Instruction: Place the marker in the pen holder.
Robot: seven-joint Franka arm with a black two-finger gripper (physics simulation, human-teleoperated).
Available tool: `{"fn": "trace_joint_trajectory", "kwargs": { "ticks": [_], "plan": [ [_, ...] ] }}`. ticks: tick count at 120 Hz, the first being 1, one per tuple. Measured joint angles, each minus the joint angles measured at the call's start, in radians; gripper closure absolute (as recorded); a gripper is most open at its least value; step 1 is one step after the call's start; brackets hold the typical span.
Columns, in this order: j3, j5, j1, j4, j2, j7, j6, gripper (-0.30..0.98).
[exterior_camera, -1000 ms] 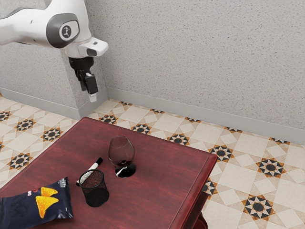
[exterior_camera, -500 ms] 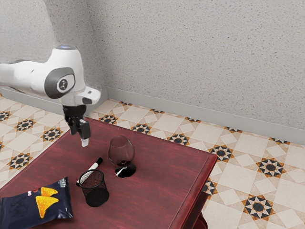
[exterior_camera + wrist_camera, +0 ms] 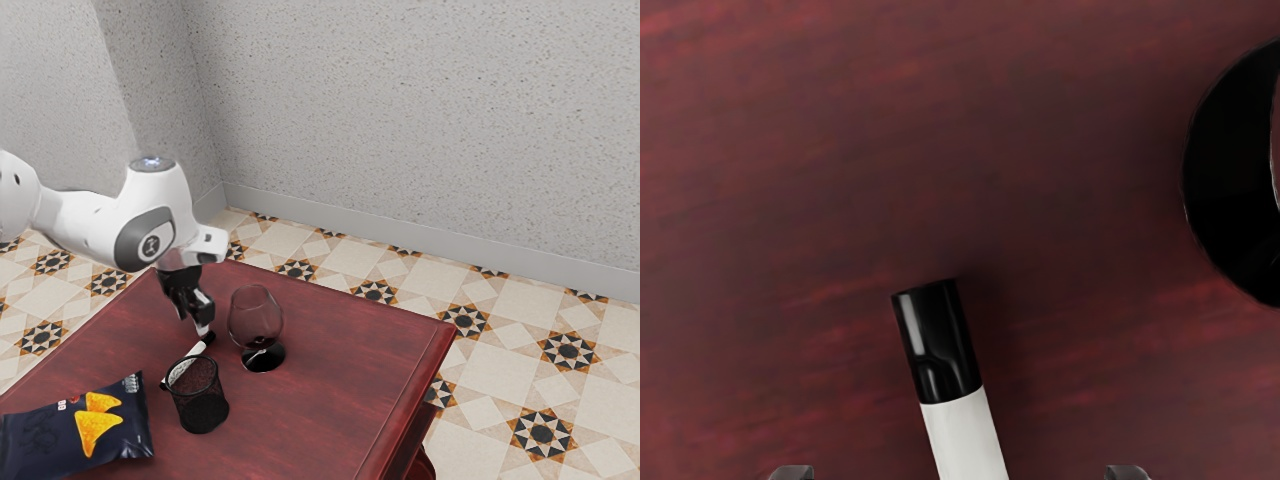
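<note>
While lying loose, marker [image 3: 965, 435]: flat on table [image 3: 330, 400], just beside pen holder [image 3: 203, 408]; needs pinch, lift, tilt upright.
Gripper [image 3: 203, 329]: over capped end, fingers [image 3: 792, 473] spread, apparently to straddle barrel.
Pen holder: upright, mouth up for drop-in; no marker inside.
Wine glass [image 3: 255, 316]: upright near cap; contents, can't tell.
Chip bag [image 3: 75, 430]: lying flat, contents hidden.
</note>
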Motion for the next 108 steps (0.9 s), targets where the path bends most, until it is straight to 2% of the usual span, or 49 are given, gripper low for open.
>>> {"fn": "trace_joint_trajectory", "kwargs": {
  "ticks": [19, 80, 108],
  "plan": [
    [-0.001, 0.002, 0.001, -0.001, 0.047, -0.039, 0.025, 0.45],
    [-0.001, 0.0, 0.001, 0.002, 0.128, -0.115, 0.08, 0.5],
    [-0.001, 0.007, 0.003, 0.001, 0.127, -0.134, 0.087, 0.7]
  ]
}}
